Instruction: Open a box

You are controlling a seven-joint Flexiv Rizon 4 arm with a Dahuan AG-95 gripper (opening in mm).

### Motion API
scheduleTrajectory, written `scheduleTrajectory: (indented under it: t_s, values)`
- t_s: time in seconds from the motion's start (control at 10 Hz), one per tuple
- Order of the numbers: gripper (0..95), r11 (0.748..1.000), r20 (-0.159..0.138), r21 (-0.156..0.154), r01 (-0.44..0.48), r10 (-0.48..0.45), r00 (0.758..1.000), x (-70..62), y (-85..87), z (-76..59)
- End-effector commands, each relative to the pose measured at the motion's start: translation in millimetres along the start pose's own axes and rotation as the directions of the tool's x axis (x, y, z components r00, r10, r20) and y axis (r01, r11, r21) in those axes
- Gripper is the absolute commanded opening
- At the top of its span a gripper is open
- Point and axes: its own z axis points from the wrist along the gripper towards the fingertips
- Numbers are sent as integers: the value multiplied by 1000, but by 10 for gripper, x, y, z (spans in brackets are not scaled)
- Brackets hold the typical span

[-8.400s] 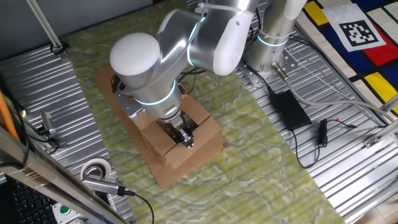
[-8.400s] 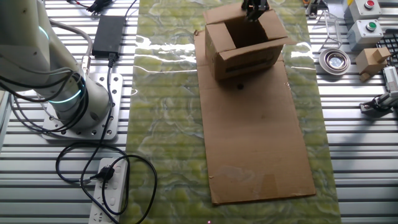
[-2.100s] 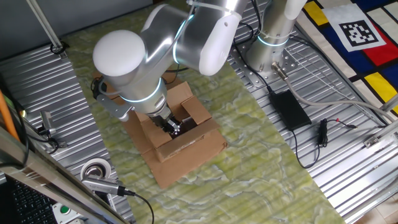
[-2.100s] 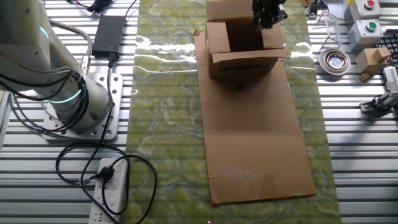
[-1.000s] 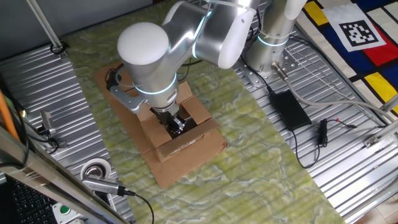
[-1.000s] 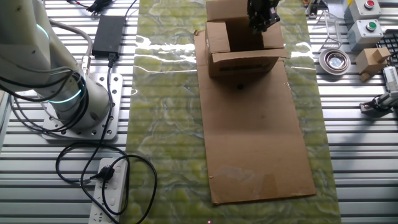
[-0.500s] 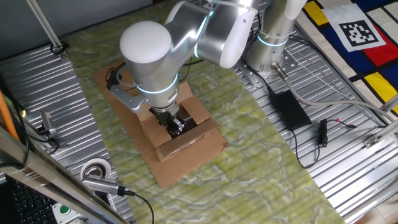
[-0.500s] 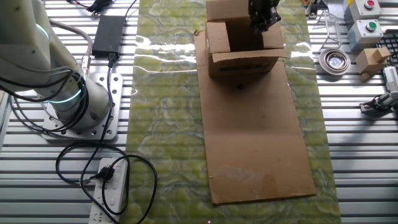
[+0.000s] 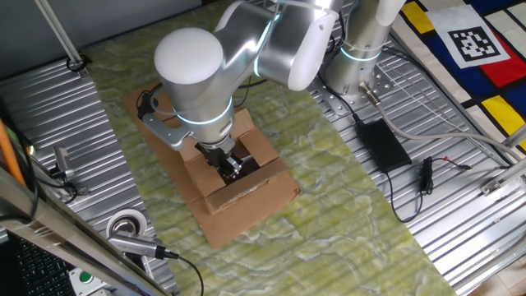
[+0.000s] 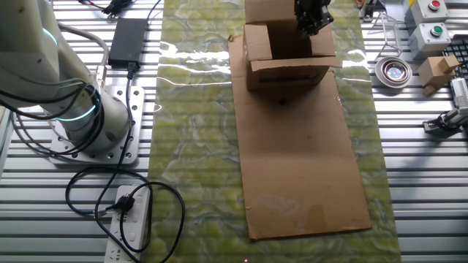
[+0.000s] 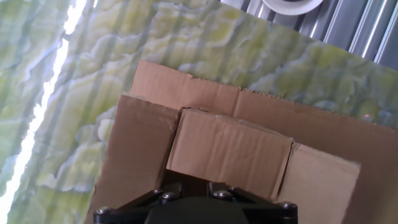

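The box is a small brown cardboard one standing on a flat cardboard sheet, with its top flaps spread and its inside in shadow. In the other fixed view the box sits at the sheet's far end. My gripper points down into the opening, by the box's right wall. The hand view shows a side flap right in front of the gripper's dark body. The fingertips are hidden, so I cannot make out how the jaws stand.
The large cardboard sheet lies on a green patterned mat. A tape roll and button boxes sit on the metal table beside the box. A black power adapter and cables lie by the arm's base.
Since the oldest frames the box has turned square to the sheet and its far flap stands up. Over the last second the gripper has stayed inside the opening, hardly moving.
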Motion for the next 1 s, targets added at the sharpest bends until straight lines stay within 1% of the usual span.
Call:
scheduleTrajectory:
  t_s: [0.1, 0.8, 1.0]
  values:
    - [190, 1000, -1, 0, 3, -3, 1000, -7, -1, -12]
    - [190, 1000, -8, -2, 10, -10, 1000, -76, -28, -79]
    - [190, 1000, -11, 1, 29, -29, 1000, -73, -36, -85]
